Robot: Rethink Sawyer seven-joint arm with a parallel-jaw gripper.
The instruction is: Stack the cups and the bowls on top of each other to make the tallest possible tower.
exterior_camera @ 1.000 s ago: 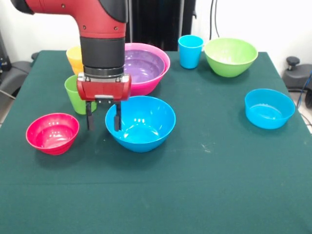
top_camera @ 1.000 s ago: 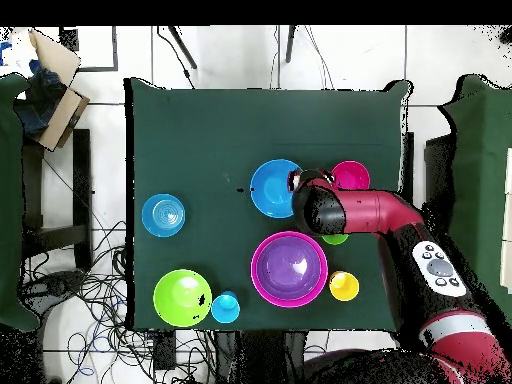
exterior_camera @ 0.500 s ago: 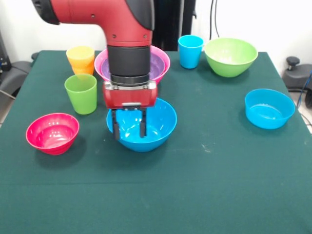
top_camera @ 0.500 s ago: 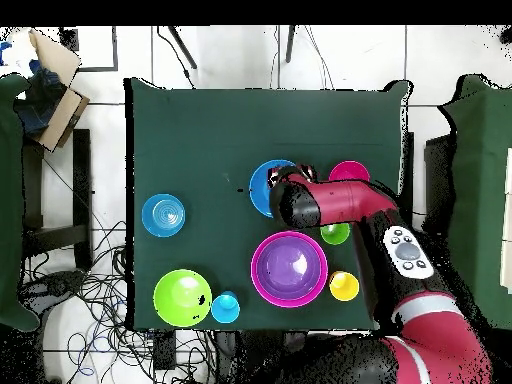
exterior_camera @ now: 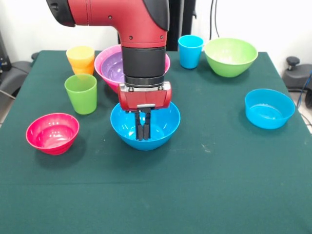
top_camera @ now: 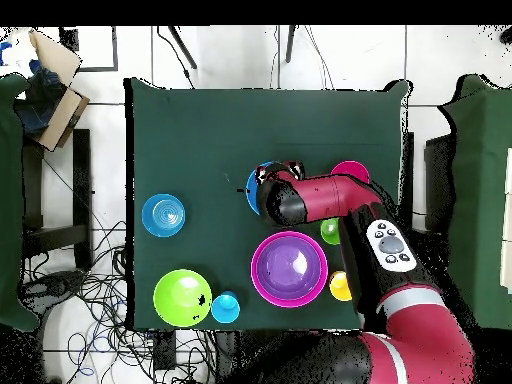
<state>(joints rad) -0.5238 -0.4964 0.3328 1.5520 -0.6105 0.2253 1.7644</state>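
Arm [exterior_camera: 141, 44] tilted, jaws together inside blue bowl [exterior_camera: 165, 127]

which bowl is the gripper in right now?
The large blue bowl at the table's middle: the gripper reaches down inside it, fingers close together. The smaller light blue bowl, red-pink bowl and light green bowl sit apart, untouched.

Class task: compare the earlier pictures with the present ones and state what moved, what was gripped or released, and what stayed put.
The gripper swung from beside the red-pink bowl across to the large blue bowl; its fingers, open earlier, are now together inside that bowl. The blue bowl shifted slightly the same way. Whether they pinch its wall cannot be told. The cups, the other bowls and the purple-in-pink pile stayed put.
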